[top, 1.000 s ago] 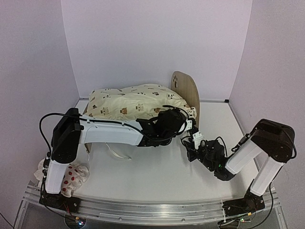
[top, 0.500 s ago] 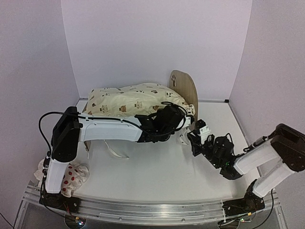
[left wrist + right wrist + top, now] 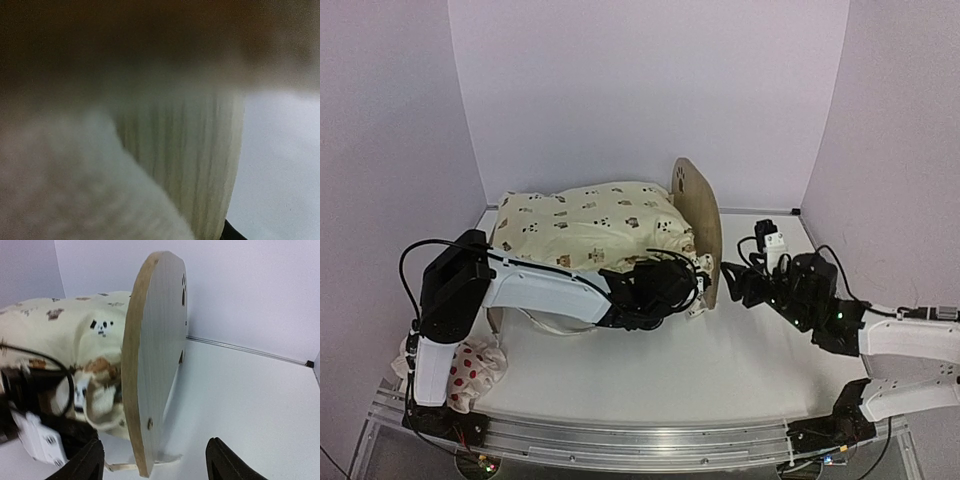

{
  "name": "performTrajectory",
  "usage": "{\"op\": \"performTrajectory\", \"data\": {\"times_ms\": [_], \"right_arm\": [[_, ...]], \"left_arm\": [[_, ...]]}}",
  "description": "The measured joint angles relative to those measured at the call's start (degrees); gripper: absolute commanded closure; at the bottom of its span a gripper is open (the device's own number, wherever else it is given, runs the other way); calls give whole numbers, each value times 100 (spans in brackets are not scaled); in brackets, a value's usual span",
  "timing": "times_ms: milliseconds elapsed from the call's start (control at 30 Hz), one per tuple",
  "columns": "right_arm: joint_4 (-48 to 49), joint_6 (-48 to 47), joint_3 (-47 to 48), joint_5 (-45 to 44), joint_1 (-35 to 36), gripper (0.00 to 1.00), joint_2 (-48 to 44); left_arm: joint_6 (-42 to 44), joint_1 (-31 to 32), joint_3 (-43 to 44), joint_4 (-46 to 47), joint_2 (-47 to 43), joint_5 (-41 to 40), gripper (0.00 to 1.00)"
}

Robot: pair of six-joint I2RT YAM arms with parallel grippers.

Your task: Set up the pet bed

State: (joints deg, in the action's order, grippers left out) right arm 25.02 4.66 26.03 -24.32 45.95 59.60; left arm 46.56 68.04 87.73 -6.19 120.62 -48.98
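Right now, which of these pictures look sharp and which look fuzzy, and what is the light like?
Top external view: sharp and evenly lit, with only soft shadows. Left wrist view: nearly all blur, with the pale wood-grained headboard and fabric too close to the lens and darkness along the top. Right wrist view: the pet bed headboard is fairly crisp, but the cushion and the lower left corner are smeared.

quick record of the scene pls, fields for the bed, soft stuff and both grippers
pet bed: light-wood frame at the back of the table
headboard: upright, paw print near the top
cushion: cream animal print, lying on the bed against the headboard
pillow: white with red spots, off the bed, by the left arm's base
left gripper: at the bed's near side, pressed close to cream fabric; jaws hidden
right gripper: open, to the right of the headboard, nothing between its fingers
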Motion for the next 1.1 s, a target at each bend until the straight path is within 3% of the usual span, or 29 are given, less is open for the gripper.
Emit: {"op": "performTrajectory", "data": {"times_ms": [233,367,433,633,700,933,1100], "right_arm": [[-1301,119,2099,-14,-1,18,1086],[-1737,117,2793,-169,-13,24,1808],[-2033,137,3065,-259,-49,34,2130],[-2583,373,3453,-171,-60,87,2611],[-2665,677,3509,-229,6,98,2634],[-3383,803,4054,-638,41,100,2859],[-4083,866,4666,-729,124,100,3056]], "left_arm": [[-468,75,-400,-155,0,-201,69],[-615,108,-496,-230,0,-258,69],[-662,118,-506,-274,0,-276,69],[-736,134,-594,-277,0,-278,69],[-737,151,-615,-224,0,-275,69],[-1065,237,-684,98,-23,-51,63],[-1118,226,-767,122,-171,-8,47]]}}
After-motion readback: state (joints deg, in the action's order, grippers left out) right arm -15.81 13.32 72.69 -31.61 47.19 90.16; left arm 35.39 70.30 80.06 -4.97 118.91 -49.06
